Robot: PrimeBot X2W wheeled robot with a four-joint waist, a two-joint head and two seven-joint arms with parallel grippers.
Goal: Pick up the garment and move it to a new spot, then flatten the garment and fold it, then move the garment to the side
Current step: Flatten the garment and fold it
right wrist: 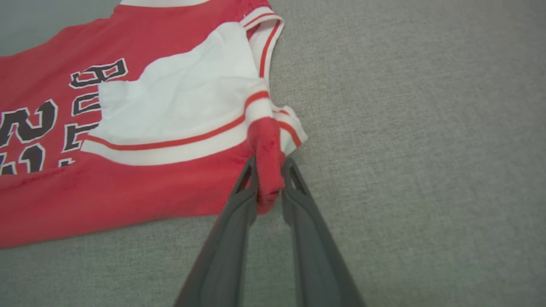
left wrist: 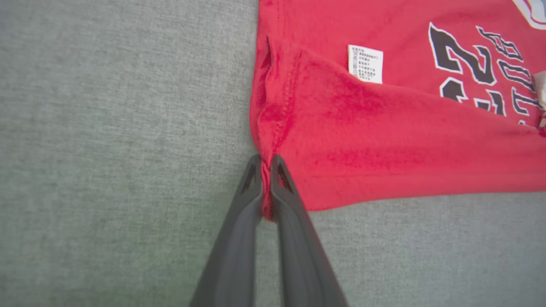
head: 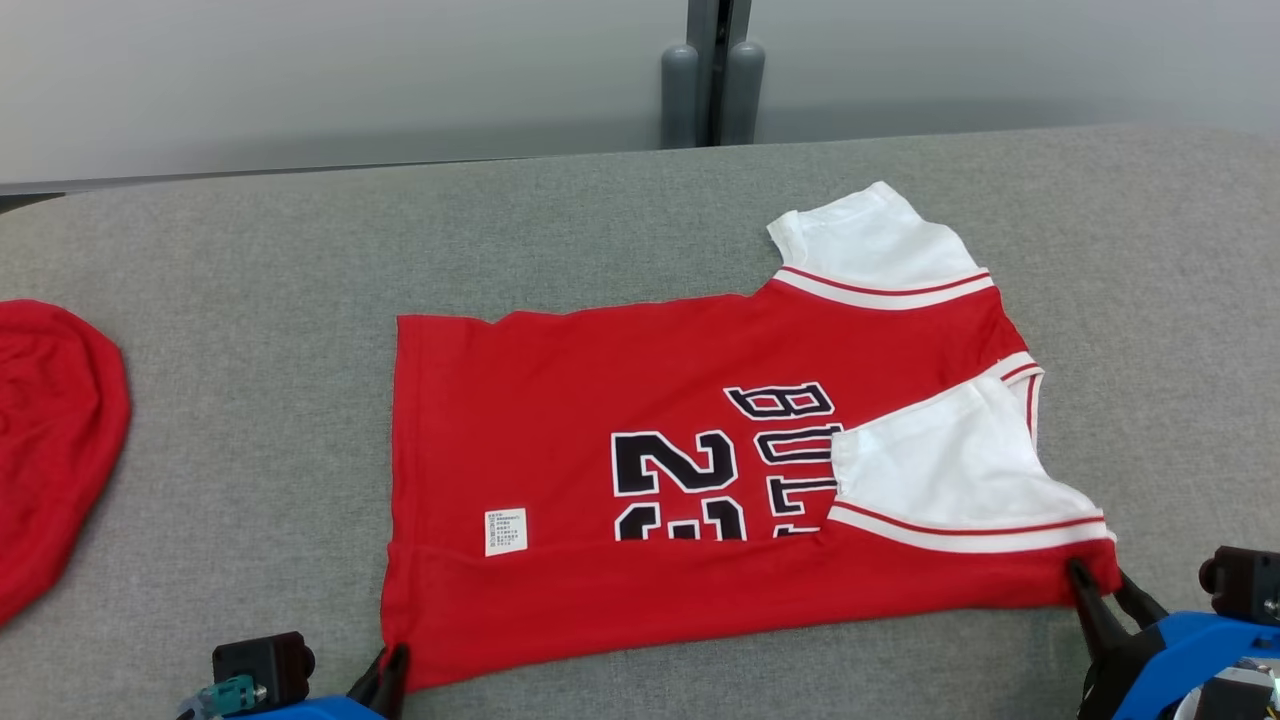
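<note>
Open grey tabletop [head: 250,400] separates garment [head: 560,400] from red cloth [head: 50,450].

garment [head: 560,400] lies mid surface [head: 250,250], sleeves [head: 870,240] twd my right. my left jaws at its near-left corner, right jaws at near-right corner. 2nd cloth [head: 50,440] at surface's left edge, well apart.

The garment [head: 560,400] is soft, matt knit cloth in red and white, with flat printed lettering [head: 675,470]. Its label [left wrist: 365,63] looks like smooth woven tape. The desk [head: 250,400] is covered in coarse grey woven fabric, matt. The left hand [left wrist: 266,160] has 2 dark matt plastic fingers [left wrist: 232,256]. The right hand [right wrist: 271,161] has a smooth blue plastic shell [head: 1190,640].
</note>
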